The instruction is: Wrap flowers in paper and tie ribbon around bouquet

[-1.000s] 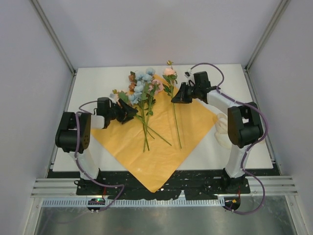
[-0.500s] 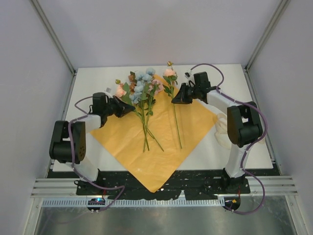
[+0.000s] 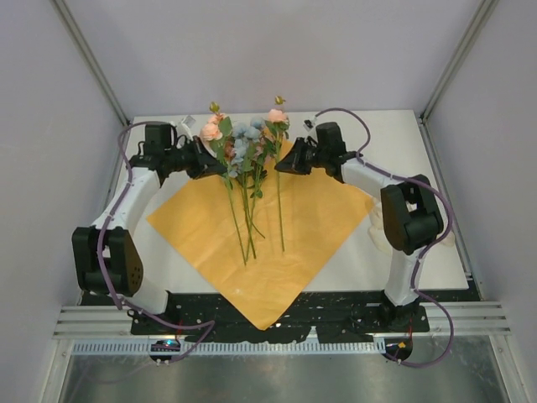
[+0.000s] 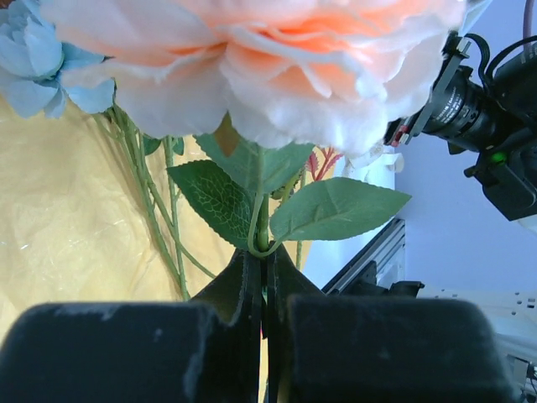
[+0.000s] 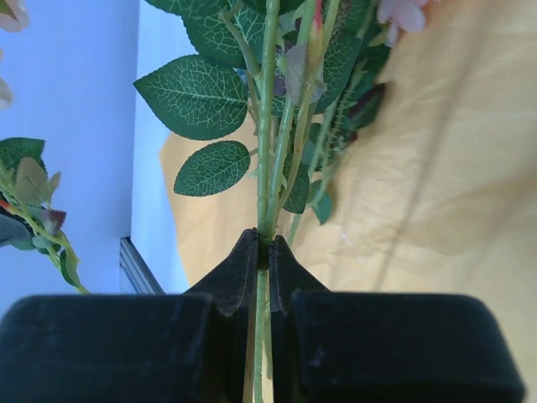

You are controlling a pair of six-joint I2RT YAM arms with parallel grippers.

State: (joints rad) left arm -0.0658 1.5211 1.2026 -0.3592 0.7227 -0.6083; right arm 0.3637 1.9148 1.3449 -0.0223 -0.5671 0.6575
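**Top external view**
- The paper [image 3: 285, 243] lies flat on the table [image 3: 394, 134], set diamond-wise, with its near corner overhanging the table edge.
- The flowers [image 3: 246, 153] lie over its far half, with blooms toward the far corner and stems pointing back toward the arm bases.
- The left gripper [image 3: 200, 161] and the right gripper [image 3: 285, 162] stand on either side of the bunch, each at an outer stem just below the blooms.
- The ribbon [image 3: 377, 228] sits well apart, beside the right arm and partly hidden by it.

**Left wrist view**
- The left gripper [image 4: 263, 269] is clamped on one thin stem [image 4: 262, 228] directly under a leaf pair.
- The peach bloom [image 4: 277, 59] fills the upper frame.
- The paper [image 4: 50, 218] shows below left.

**Right wrist view**
- The right gripper [image 5: 263, 252] is pinched shut on a thin stem cluster [image 5: 268, 126].
- The paper [image 5: 436, 168] lies behind it.

**Likely faults from here**
- A thin stem can pivot in a narrow pinch, because the bloom is the heavy end.
- Bringing the outer stems inward brings the two grippers close, so contact between them is possible.
- Stem ends dragged across the sheet can crease or shift it, because the sheet is thin and not held down.
- The middle stems are not held and may roll out of line
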